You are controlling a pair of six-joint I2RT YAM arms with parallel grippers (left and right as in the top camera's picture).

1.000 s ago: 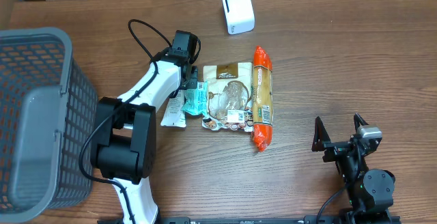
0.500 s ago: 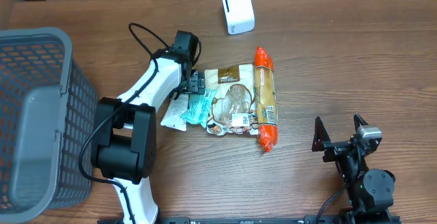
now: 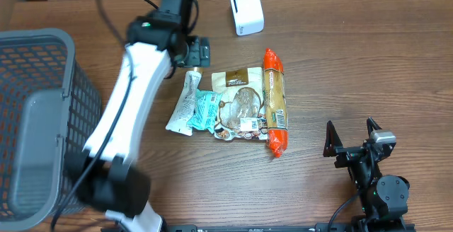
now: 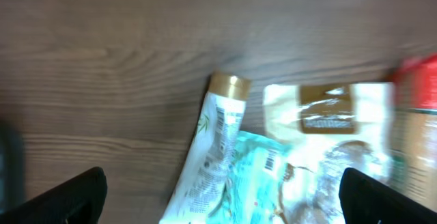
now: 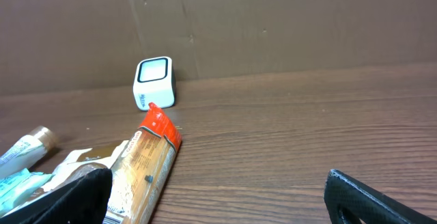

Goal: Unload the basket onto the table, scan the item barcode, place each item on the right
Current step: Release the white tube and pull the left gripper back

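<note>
Four packaged items lie together mid-worktop [image 3: 354,62]: a gold-capped tube [image 3: 185,103], a teal packet [image 3: 205,109] overlapping it, a beige pouch [image 3: 239,101], and an orange-ended roll [image 3: 274,101] on the right. The white scanner [image 3: 246,10] stands at the far edge. The left hand [image 3: 202,51] hovers wide open and empty just beyond the tube's cap. The right hand [image 3: 350,138], near right, gapes empty.
</note>
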